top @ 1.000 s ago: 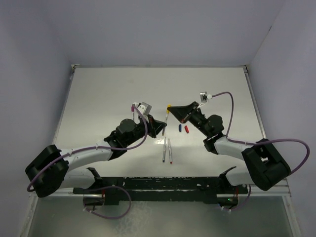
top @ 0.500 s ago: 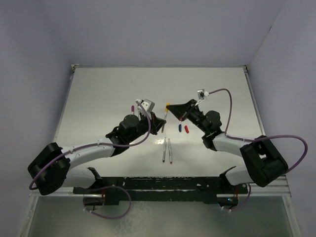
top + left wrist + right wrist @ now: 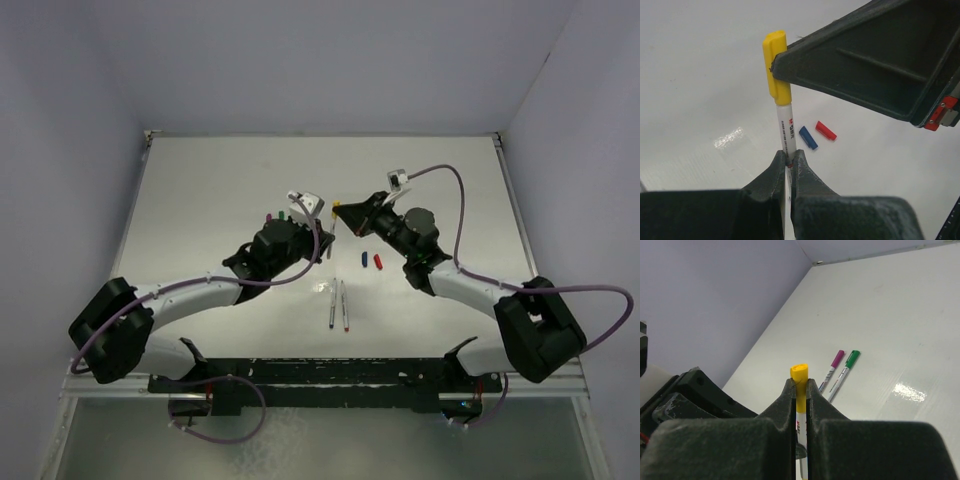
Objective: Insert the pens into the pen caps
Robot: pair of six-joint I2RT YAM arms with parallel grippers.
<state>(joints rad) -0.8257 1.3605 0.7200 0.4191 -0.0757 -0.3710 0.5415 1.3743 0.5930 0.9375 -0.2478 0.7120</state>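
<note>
Left wrist view puts the left hand at lower centre, its two fingers pressed together on the white barrel of the yellow pen, which stands upright out of the pinch. On the pen's upper end sits the yellow cap, left of centre near the top. In the right wrist view the right hand pinches that cap from both sides, with only its rim showing above the fingertips. I cannot tell whether the cap is fully seated.

Pen and cap look light, stiff and smooth, so likely slippery. A thin barrel may pivot in a narrow pinch, so holding it close to the capped end should resist the push best. The stubby cap is best held across its sides.

Just right of the pen, mid-frame, the blue cap and red cap lie side by side on the worktop. Right of centre in the right wrist view lie the purple-capped pen and green-capped pen, side by side. Two bare pens lie below centre in the top view.
</note>
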